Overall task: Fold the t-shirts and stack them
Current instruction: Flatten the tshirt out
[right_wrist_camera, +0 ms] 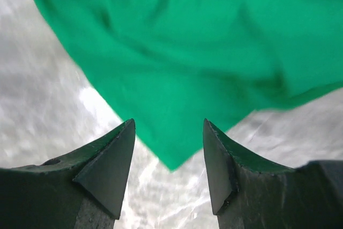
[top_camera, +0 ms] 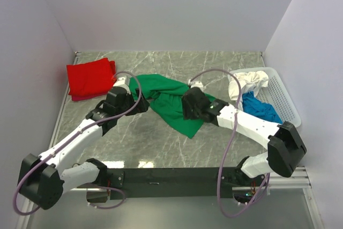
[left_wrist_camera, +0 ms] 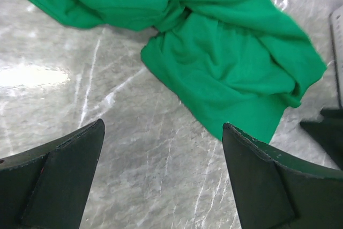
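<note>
- Lying crumpled mid-table: bright green t-shirt (top_camera: 169,103), unfolded and bunched on the marble tabletop (top_camera: 161,143).
- Left gripper (left_wrist_camera: 163,127): fingers wide apart with nothing between them, over bare marble just short of the green shirt's near edge.
- Right gripper (right_wrist_camera: 169,124): fingers apart, not clamped. A pointed corner of green cloth shows between the tips. The view is blurred, so contact cannot be judged.
- Red t-shirt (top_camera: 90,79): folded flat at the far left, apart from the green one.
- White lattice basket (top_camera: 286,103), right edge: holds a white t-shirt (top_camera: 247,81) and a blue t-shirt (top_camera: 261,108), both crumpled.
</note>
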